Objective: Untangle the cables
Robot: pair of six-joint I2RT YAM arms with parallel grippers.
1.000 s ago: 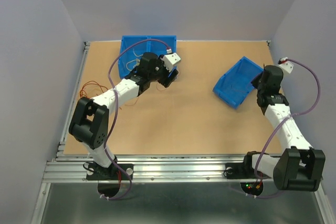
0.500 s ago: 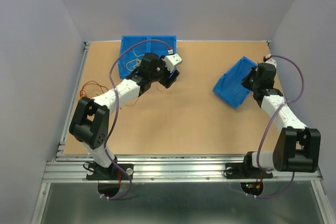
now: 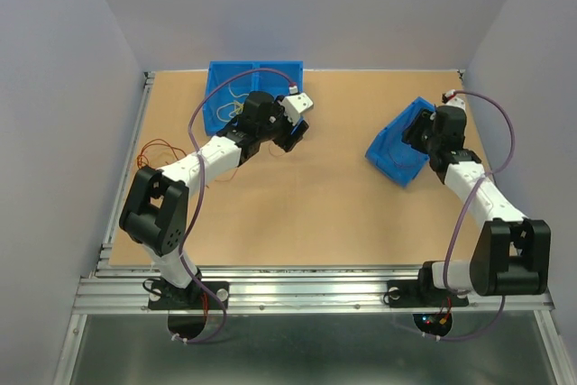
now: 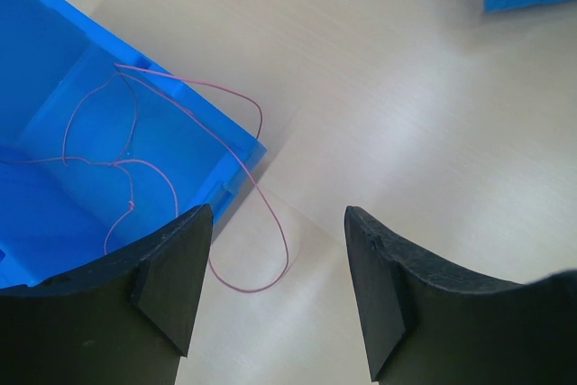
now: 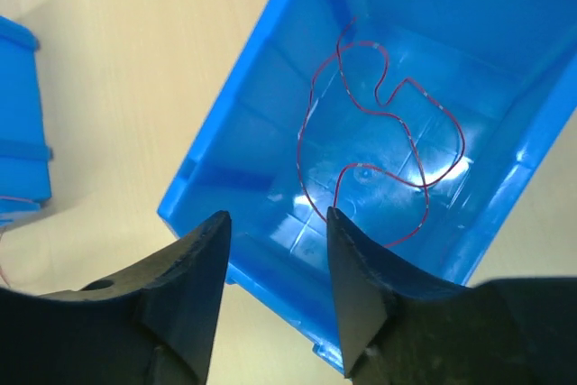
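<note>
The right hand (image 5: 277,223) hangs released, fingers apart, with nothing between them. Beyond it, upper right, a red cable (image 5: 397,117) lies coiled inside a blue bin (image 5: 257,132). The left hand (image 4: 277,218) is likewise spread and empty over the counter (image 4: 406,87). At left, a pink cable (image 4: 260,114) drapes out of another blue bin (image 4: 45,33) onto the counter.

1. A robotics lab work cell.
2. Plain grey panels (image 3: 315,6) enclose a bare wooden counter (image 3: 306,205) on three sides.
3. A left arm (image 3: 203,161) and a right arm (image 3: 478,188) are bolted to an aluminium rail (image 3: 297,288) at its near edge.
4. A blue bin (image 3: 270,74) and a second blue bin (image 3: 389,152), plastic parts trays, sit on the counter.
</note>
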